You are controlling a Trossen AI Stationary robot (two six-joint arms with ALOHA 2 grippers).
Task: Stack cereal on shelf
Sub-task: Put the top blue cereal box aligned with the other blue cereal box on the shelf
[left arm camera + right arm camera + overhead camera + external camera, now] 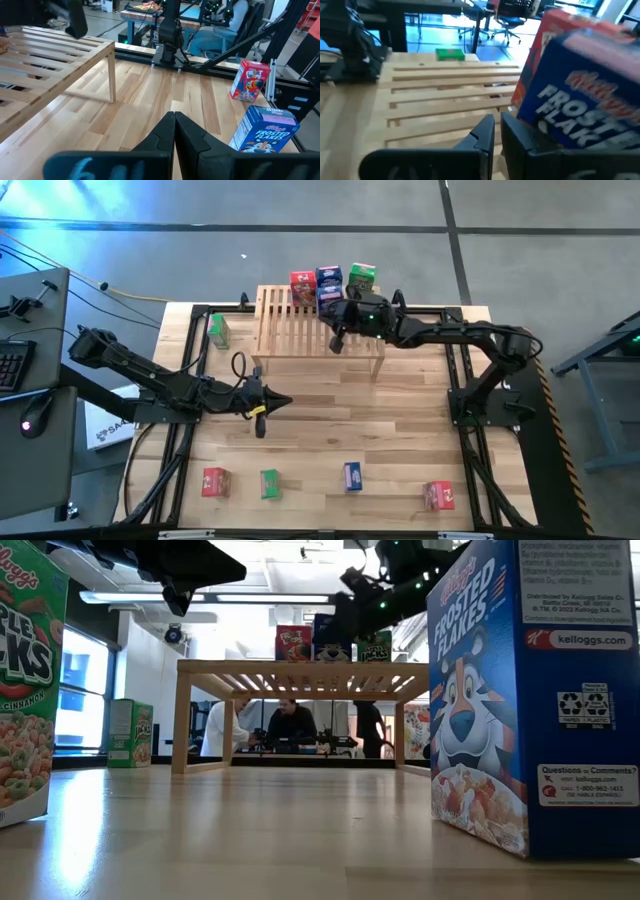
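Four cereal boxes stand along the far edge of the wooden shelf (318, 330): a red box (302, 287), two blue Frosted Flakes boxes, one in front of the other, and a green box (362, 278), close beside one another. We see the right gripper (338, 340) hanging over the shelf's slats just in front of the blue boxes, its fingers drawn together with only a thin slit between them and nothing held. In the right wrist view a blue box fills the space just beyond the fingertips, with the red box behind it.

The left gripper (281, 401) waits over the bare middle of the table (400, 420), pointing toward the right arm's side, its fingers pressed together and empty.

We count five more boxes off the shelf. A green Apple Jacks box (218, 330) stands on the table just beside the shelf's left end. Along the near edge of the table stand a red one (215, 481), a green one (269, 483), a blue Frosted Flakes one (352, 475) and another red one (439, 495), well apart from each other.

In the low view, people (290, 725) sit at a bench in the room beyond the shelf.
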